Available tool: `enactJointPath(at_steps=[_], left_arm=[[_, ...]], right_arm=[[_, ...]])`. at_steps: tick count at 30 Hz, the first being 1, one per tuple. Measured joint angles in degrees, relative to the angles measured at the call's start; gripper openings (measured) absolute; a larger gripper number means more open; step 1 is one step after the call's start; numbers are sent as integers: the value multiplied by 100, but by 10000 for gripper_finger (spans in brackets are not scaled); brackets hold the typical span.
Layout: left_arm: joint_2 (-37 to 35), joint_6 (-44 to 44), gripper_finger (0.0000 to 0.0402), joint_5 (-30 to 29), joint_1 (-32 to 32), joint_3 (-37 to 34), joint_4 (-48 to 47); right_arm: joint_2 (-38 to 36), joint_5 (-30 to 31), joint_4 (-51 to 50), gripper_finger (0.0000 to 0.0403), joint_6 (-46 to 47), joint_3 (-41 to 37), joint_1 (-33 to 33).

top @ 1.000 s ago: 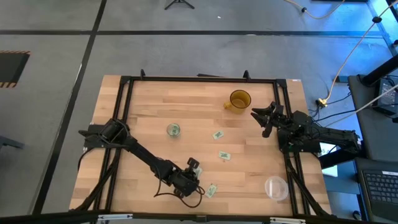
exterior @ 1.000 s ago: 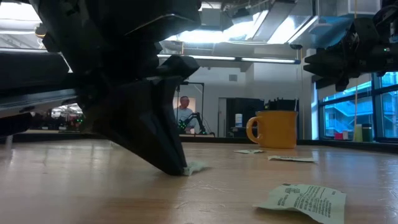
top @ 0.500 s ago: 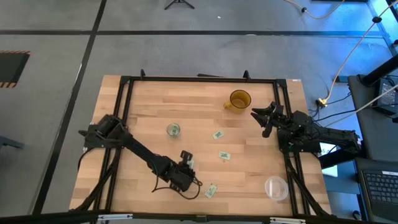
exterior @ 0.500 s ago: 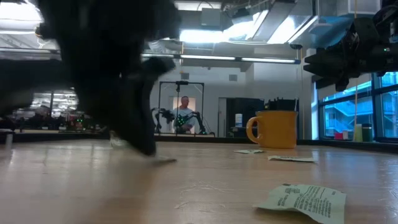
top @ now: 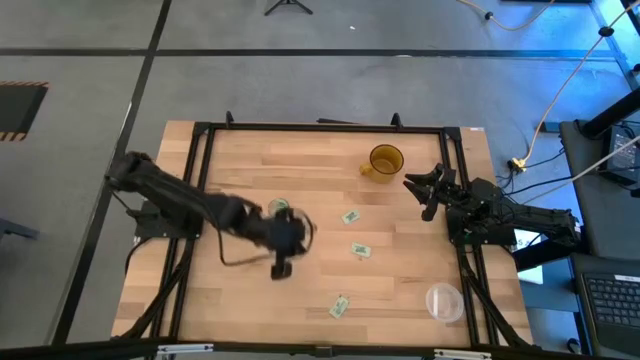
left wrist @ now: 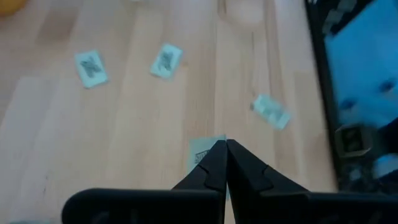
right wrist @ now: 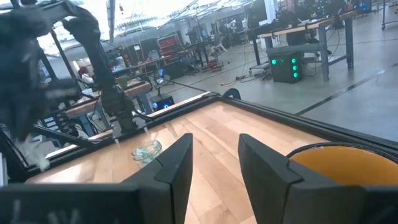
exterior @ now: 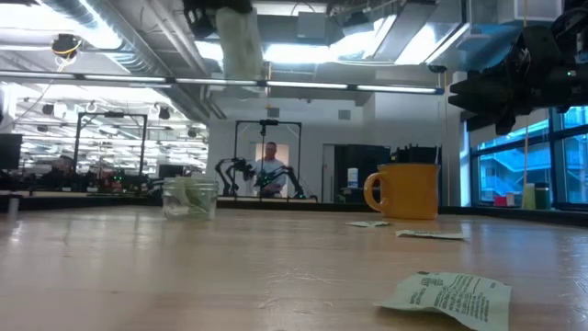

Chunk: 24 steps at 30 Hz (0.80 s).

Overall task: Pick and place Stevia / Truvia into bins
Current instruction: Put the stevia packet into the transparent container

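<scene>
My left gripper [top: 281, 268] [left wrist: 225, 147] is raised above the table just near of the glass cup [top: 279, 207] [exterior: 189, 198], shut on one white-and-green packet [exterior: 241, 41]. The cup stands on its base with green-printed paper inside. Three more packets lie flat on the wood [top: 350, 215] [top: 360, 249] [top: 339, 306]; the low view shows the nearest one [exterior: 455, 294]. My right gripper [top: 425, 190] [right wrist: 214, 149] waits open at the table's right side, beside the amber mug [top: 385, 160]. My left gripper pinches the packet between its two shut fingers, which point down from above. An edge of the packet [left wrist: 200, 151] shows beside the fingertips. The packet hangs below the fingers [exterior: 241, 46], lifted clear, high above the table.
The amber mug [exterior: 404, 190] stands near the far right. A wider clear plastic container [top: 444, 300] sits at the near right corner. A black frame [top: 320, 127] runs around the tabletop. Bare wood lies left of the cup. A person stands in the room beyond.
My left gripper has risen from the wood near the near edge, lifting the packet clear, and has swung toward the far left, toward the glass cup. It stayed shut on the packet. The other packets and my right arm have kept still.
</scene>
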Motion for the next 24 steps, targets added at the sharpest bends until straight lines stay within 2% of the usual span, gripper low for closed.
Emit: enactJointPath(at_steps=[4,8,13,24], left_arm=[[-530,-122,2,532,567,4,-427],[-857,394,2,617,969,6,-1276],[-902,1100,2,805,1429,6,-1926],[-877,2438,2,1525,2353,-762,-1661]], right_arm=[[0,0,1,133,15,0,0],[2,0,-1,133,26,0,2],[0,1,1,133,31,-1,2],[1,2,1,133,192,0,2]])
